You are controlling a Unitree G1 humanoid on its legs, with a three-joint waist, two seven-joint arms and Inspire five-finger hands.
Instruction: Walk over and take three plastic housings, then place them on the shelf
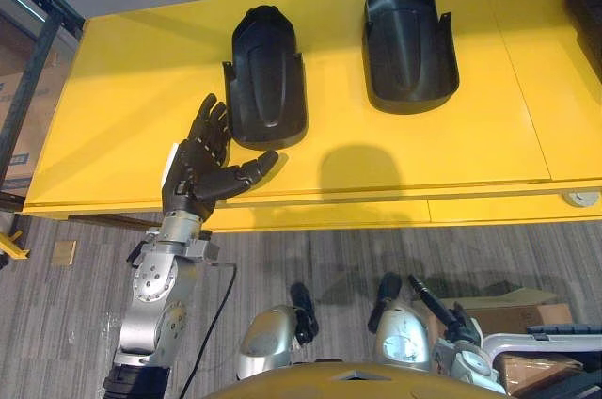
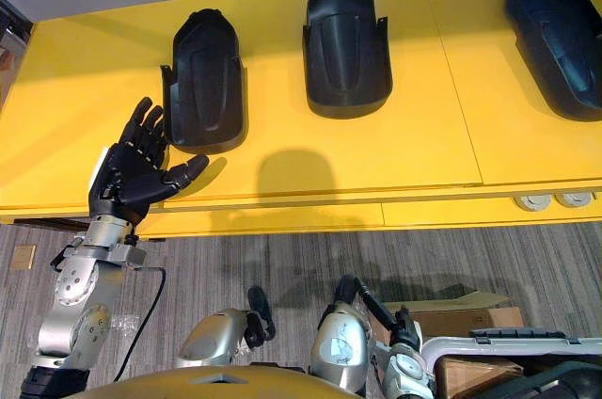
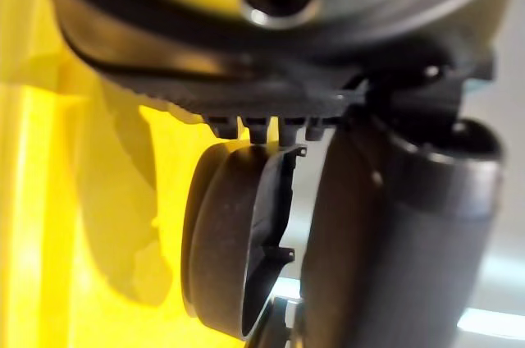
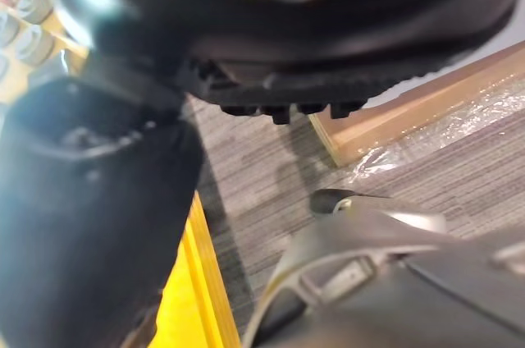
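**Left hand spread beside the nearest housing**

Closest to me, my right hand hangs low above the grey carpet floor, with the edge of a cardboard box on the floor beyond it. Its wrist view shows only its dark bulk and thumb from very close, so I cannot tell whether its fingers are straight or curled.

Further out, my left hand is raised over the near edge of the yellow table. It is wide open and holds nothing: the fingers fan out and point away from me, and the thumb stretches sideways to my right.

Just past that hand lies the left housing, a black plastic shell resting on the table top with its rounded end towards me. My fingertips are just beside its near left corner, and my thumb runs along in front of its near end. I cannot tell whether the hand touches it.

The middle housing lies to the right of the first, set a little further back and apart from it. The right housing lies well apart from both, towards the table's far right.
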